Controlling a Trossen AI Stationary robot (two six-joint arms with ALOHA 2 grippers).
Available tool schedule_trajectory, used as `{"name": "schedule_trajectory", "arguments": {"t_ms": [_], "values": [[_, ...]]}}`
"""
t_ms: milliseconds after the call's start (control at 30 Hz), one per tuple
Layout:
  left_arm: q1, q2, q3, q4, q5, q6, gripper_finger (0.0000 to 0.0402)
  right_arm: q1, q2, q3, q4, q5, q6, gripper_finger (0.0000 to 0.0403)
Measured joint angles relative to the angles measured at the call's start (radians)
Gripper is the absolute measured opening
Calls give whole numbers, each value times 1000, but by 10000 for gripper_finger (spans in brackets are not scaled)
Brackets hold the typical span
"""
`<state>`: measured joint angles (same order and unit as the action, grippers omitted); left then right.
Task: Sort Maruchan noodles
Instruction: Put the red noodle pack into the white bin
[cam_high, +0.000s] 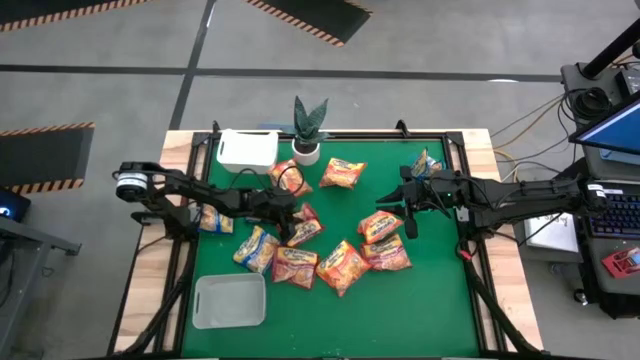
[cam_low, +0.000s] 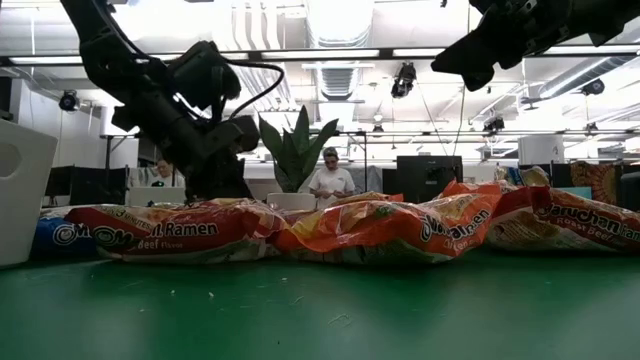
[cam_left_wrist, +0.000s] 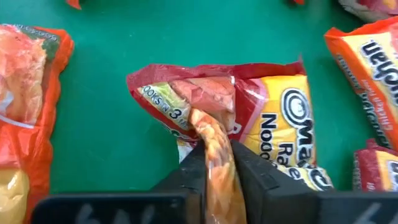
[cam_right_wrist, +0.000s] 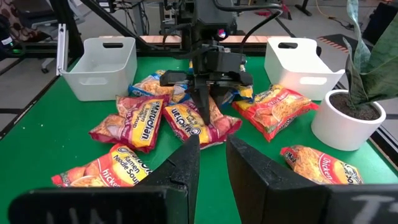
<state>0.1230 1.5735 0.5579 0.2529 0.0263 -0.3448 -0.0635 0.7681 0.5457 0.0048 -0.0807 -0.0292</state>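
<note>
High view: the left claw (cam_high: 289, 228) sits mid-counter among scattered packets; the right claw (cam_high: 408, 222) hangs empty, fingers narrowly parted, above the right cluster.

Left wrist view: the fingers (cam_left_wrist: 193, 174) pinch only a bunched fold of a red Maruchan packet (cam_left_wrist: 249, 118). Its long axis runs across the fingers, so lifting could slip or tear that thin pinch.

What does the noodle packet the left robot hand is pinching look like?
The pinched packet is red crinkly plastic with a yellow panel and dark lettering. It lies flat on the green mat near the middle of the pile, one edge puckered up where the left gripper has shut on it. Other packets lie close beside it.
</note>
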Motion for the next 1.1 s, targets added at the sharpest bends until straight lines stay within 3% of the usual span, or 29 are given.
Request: {"name": "schedule_trajectory", "arguments": {"t_ms": [267, 500, 600, 833, 933, 1100], "values": [[0, -110, 43, -99, 8, 57, 19, 0, 0, 0, 0, 0, 0, 67], [0, -267, 178, -411, -124, 171, 19, 0, 0, 0, 0, 0, 0, 67], [0, -322, 245, -604, -272, 214, 19, 0, 0, 0, 0, 0, 3, 70], [26, -370, 411, -1070, -800, 188, 28, 0, 0, 0, 0, 0, 3, 68], [75, -364, 456, -1189, -1011, 136, 22, 0, 0, 0, 0, 0, 2, 64], [224, -356, 456, -1184, -1048, 143, 18, 0, 0, 0, 0, 0, 3, 66]]}}
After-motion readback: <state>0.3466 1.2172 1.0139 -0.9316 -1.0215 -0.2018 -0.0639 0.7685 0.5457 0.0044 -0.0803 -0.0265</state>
